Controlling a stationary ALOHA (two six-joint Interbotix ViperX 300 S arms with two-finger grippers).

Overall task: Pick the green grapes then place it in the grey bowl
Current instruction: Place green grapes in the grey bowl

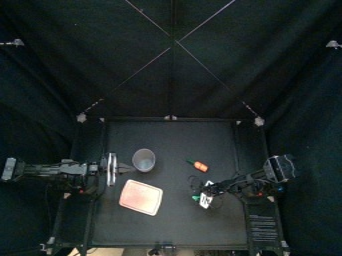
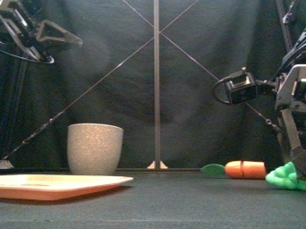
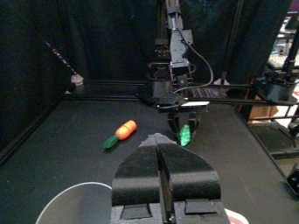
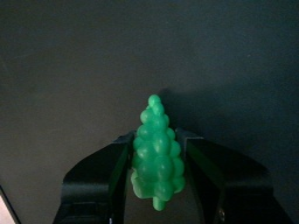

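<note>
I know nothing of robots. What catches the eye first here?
A bright green bunch of toy grapes, clasped by the right gripper at the table's right front. Behind it lies an orange toy carrot; a tall grey speckled cup stands left of centre, behind a flat pink tray.

green grapes (image 2: 287,176): the front view's right edge cut them off; from the top I found them too small to make out.
pink tray (image 2: 60,185): its left end ran off the front view.
grey cup (image 3: 73,203): my left wrist view cropped it, and the left gripper (image 3: 165,147) hid its side.
</note>
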